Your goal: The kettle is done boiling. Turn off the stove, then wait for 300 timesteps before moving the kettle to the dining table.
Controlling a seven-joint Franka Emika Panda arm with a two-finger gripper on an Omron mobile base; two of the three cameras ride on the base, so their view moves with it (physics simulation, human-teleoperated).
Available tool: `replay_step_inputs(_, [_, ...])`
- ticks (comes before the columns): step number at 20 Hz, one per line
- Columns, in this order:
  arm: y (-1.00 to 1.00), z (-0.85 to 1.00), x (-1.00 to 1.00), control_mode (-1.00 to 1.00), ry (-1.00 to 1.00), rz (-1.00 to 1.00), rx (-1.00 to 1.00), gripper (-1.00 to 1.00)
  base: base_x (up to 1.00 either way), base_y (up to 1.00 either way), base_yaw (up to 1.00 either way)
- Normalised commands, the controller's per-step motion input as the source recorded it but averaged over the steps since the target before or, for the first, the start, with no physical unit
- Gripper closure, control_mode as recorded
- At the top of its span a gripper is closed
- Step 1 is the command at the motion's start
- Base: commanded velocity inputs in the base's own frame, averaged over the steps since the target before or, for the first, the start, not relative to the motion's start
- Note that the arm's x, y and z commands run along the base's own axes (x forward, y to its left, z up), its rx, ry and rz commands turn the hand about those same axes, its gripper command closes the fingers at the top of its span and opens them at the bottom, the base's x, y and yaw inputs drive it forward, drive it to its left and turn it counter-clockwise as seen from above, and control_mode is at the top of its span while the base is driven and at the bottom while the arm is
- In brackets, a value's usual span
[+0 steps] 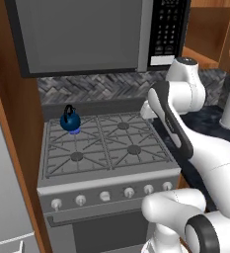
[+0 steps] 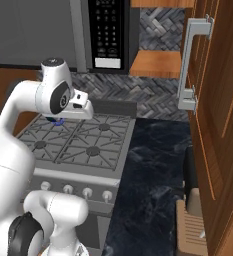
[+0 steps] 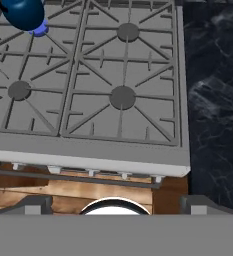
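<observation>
Left base view: kettle (image 1: 70,119) sits on the stove's (image 1: 106,143) back-left burner over a blue flame, so the knob looks unturned, nothing done yet; hand (image 3: 116,205) above the stove's front edge, opening cannot be told.

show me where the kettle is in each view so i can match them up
Left base view: kettle on the stove's back-left burner, upper left.
Right base view: a sliver of kettle under the arm's white head, left.
Hand view: kettle cut by the top-left corner.
Shared landmark: blue flame beneath it.
</observation>
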Motion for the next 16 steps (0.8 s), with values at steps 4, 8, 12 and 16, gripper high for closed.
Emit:
replay_step_inputs(4, [0.04,0.0,-0.13,-1.0,0.0,0.0,0.0,-1.0,0.0,0.0,0.0])
replay_step_inputs(8, [0.33,-0.02,-0.35,-1.0,0.0,0.0,-0.03,-1.0,0.0,0.0,0.0])
replay_step_inputs(12, [0.45,-0.01,-0.28,-1.0,0.0,0.02,-0.06,-1.0,0.0,0.0,0.0])
replay_step_inputs(16, [0.52,0.0,-0.26,-1.0,0.0,0.08,-0.08,-1.0,0.0,0.0,0.0])
